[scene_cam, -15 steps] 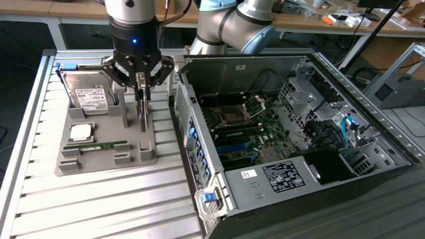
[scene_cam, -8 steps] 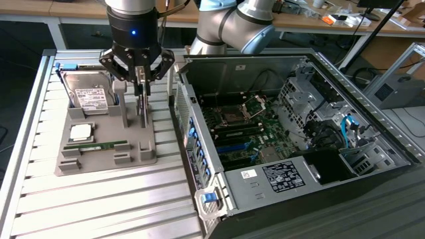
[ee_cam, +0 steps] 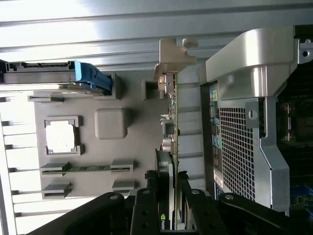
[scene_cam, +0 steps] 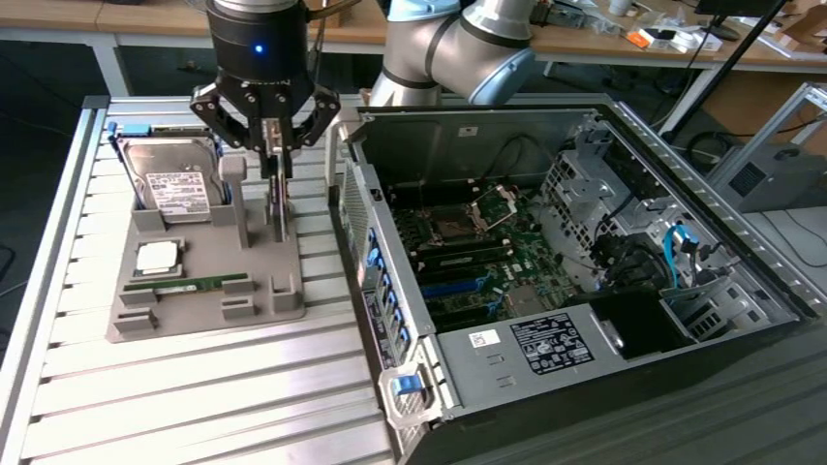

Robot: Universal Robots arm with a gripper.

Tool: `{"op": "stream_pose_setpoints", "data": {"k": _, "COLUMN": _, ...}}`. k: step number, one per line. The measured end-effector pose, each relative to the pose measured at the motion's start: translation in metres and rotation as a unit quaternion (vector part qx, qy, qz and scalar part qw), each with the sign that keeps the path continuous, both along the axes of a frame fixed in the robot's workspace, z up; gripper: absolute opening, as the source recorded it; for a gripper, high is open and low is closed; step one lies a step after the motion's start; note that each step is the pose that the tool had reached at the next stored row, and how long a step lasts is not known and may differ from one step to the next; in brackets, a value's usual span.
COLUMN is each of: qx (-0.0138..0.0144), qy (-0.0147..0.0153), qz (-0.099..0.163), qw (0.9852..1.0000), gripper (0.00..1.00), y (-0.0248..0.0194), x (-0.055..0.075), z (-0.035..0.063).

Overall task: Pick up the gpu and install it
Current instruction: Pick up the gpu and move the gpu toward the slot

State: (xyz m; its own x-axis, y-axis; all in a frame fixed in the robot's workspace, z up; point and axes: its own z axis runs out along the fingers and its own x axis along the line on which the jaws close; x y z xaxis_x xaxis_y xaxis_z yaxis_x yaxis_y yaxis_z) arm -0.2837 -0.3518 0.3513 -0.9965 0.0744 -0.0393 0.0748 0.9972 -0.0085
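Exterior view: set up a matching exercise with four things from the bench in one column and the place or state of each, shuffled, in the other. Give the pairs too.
Things:
1. gpu
2. hard drive
3. memory stick
4. computer case

Places or states:
A. green, standing on its long edge in the grey holder
B. standing on edge in the holder, clasped by the gripper
C. side open, motherboard showing
D. propped up in the holder, white label facing out

Pairs: 1-B, 2-D, 3-A, 4-C
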Motion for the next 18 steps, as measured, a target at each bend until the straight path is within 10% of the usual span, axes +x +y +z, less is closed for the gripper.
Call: {"op": "stream_pose_setpoints", "data": {"k": 18, "qx": 0.0, "qy": 0.0, "qz": 0.0, "qw": 1.0, "gripper": 0.27, "y": 0.0, "x": 0.0, "z": 0.0298}}
